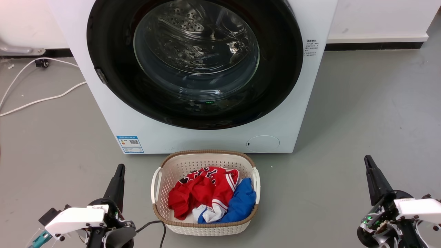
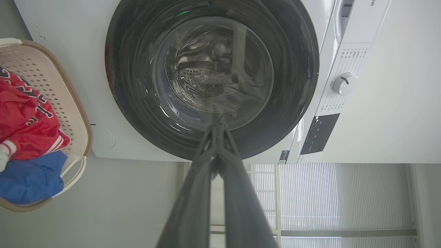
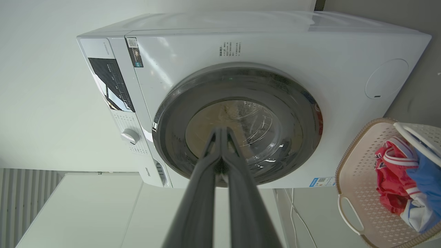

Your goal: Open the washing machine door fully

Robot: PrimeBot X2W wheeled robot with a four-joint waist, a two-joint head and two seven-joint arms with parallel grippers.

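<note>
While the washing machine door (image 1: 194,62) sits shut and flush against the front of the washing machine (image 1: 103,117), the head view puts it straight ahead of me and above both arms. The left gripper (image 1: 120,169) rests low at my left and the right gripper (image 1: 369,162) low at my right. Each has its fingers pressed together and holds nothing. Both are well apart from the door. A small dark catch (image 1: 100,75) shows on the door's left rim, so I judge that is the side that swings free, with the hinge on the right. That makes my left arm the nearer one for the pull. A laundry basket (image 1: 206,154) with red, white and blue clothes (image 1: 206,193) stands on the floor (image 1: 361,113) just in front of the machine, between my arms. I judge the door's rim passes above it as it swings, though a low reach could brush it. A white cable (image 1: 41,100) trails on the floor off to my left.

From the left wrist view, the closed fingers point at the lower part of the door's black ring, with the glass bowl beyond them and a control knob (image 2: 344,83) off to one side.

From the right wrist view, the fingers, also shut, aim at the glass centre, and the basket lies off to the side.
</note>
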